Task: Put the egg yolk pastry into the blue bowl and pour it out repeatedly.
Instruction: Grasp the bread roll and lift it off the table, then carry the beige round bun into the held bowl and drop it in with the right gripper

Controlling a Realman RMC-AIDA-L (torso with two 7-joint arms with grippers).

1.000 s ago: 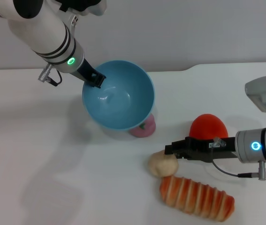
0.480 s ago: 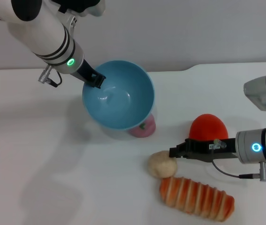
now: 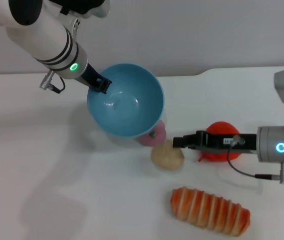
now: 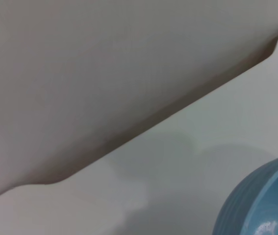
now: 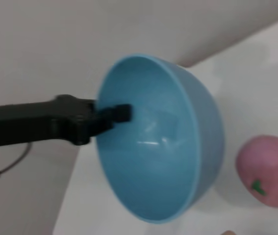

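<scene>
Right end effector [image 3: 178, 142] seemingly closed on egg yolk pastry [image 3: 167, 156] — left end effector [image 3: 103, 85] gripping blue bowl [image 3: 126, 102]

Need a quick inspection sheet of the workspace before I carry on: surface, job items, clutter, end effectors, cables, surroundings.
Surface: white table, shadows only.
Bowl: blue, empty, lifted and held roughly upright, mouth facing up.
Pastry: beige lump off the table, just below the bowl's rim.
Clutter: pink ball behind the bowl; red fruit behind the right arm; striped loaf near the front edge.
Left end effector: clamped on the bowl's rim.
Right end effector: holding the pastry at its tip.
Cables: a loop at each wrist, left and right, both off the items.
Surroundings: plain grey wall, nothing else seen.
</scene>
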